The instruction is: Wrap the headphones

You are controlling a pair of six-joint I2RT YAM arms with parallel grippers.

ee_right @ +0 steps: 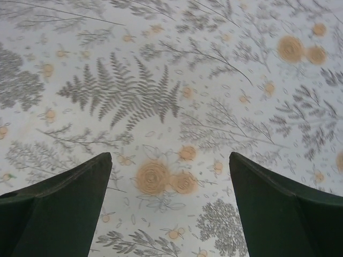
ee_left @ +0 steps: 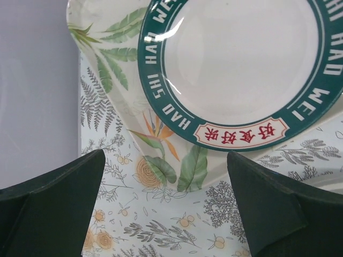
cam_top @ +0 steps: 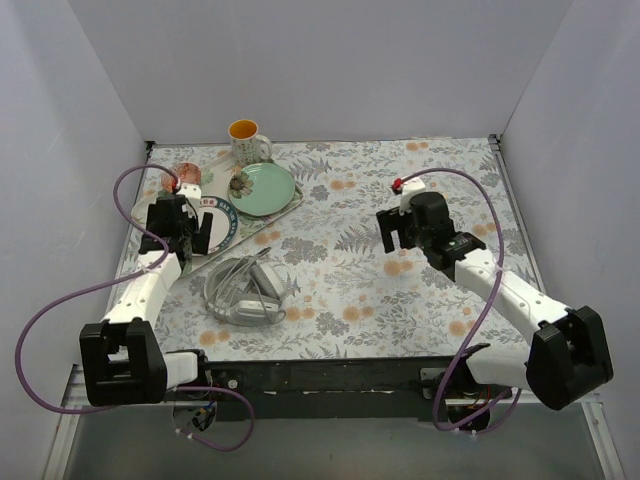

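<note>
The light grey headphones (cam_top: 245,290) lie on the floral table cloth at the near left of the top view, their thin cord coiled around them. My left gripper (cam_top: 192,236) is open and empty, hanging over the near edge of the tray, up and left of the headphones. In the left wrist view the left gripper (ee_left: 166,203) shows only cloth and plate between its fingers. My right gripper (cam_top: 395,232) is open and empty above bare cloth at the right; the right wrist view of it (ee_right: 170,203) shows only cloth. The headphones are out of the right wrist view.
A leaf-patterned tray (cam_top: 262,221) at the back left holds a white plate with a green lettered rim (cam_top: 222,222), also in the left wrist view (ee_left: 241,64), and a mint green plate (cam_top: 263,188). A mug with an orange inside (cam_top: 246,141) stands behind it. Grey walls enclose the table.
</note>
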